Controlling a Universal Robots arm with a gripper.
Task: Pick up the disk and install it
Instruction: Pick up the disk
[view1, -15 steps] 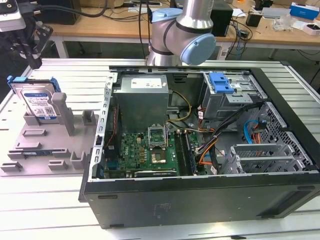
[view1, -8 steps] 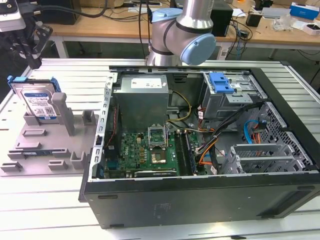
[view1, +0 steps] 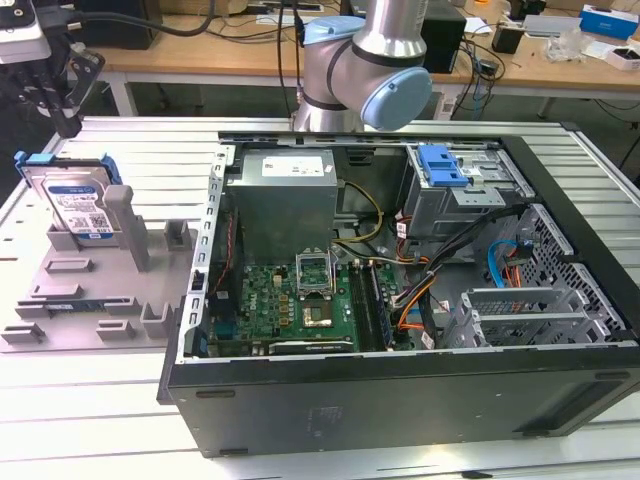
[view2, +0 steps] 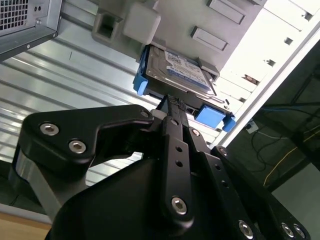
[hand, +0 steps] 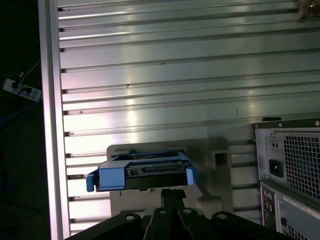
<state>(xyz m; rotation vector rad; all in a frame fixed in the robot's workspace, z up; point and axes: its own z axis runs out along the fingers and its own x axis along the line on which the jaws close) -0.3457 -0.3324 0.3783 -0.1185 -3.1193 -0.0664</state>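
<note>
Exterior view, at ten o'clock in frame: the black gripper (view1: 66, 122) hangs above the slatted aluminium table (view1: 150, 150), its upper body cut off by the frame edge. From here I cannot tell how its claw stands. In the first wrist view the gripper (hand: 173, 191) shows two slim black fingers that appear pressed together with nothing between them, so clenched and empty. They are clear of the disk and do not touch it.

The disk (view1: 75, 205) sits at nine o'clock from the open computer case (view1: 400, 400). It leans tilted in a grey plastic fixture (view1: 90, 290), directly at six o'clock below the gripper. A grey post of that fixture hides its lower corner. The blue-and-white label and the blue bracket round the edges are plain in this view.

The second wrist view gives the disk (view2: 182, 70) label side on, flat silver metal. The gripper's own matt black links and bolts cover the near half of that picture. The first wrist view gives the disk (hand: 150, 172) end-on: a thin dark edge framed by the blue bracket.

Inside the case, a ribbed blue clip (view1: 443, 165) sits at one o'clock, a plain grey metal box (view1: 285, 195) at eleven, and a green circuit board (view1: 300, 300) below it. The arm (view1: 365, 50), grey with pale blue caps, is cut off at twelve o'clock.
</note>
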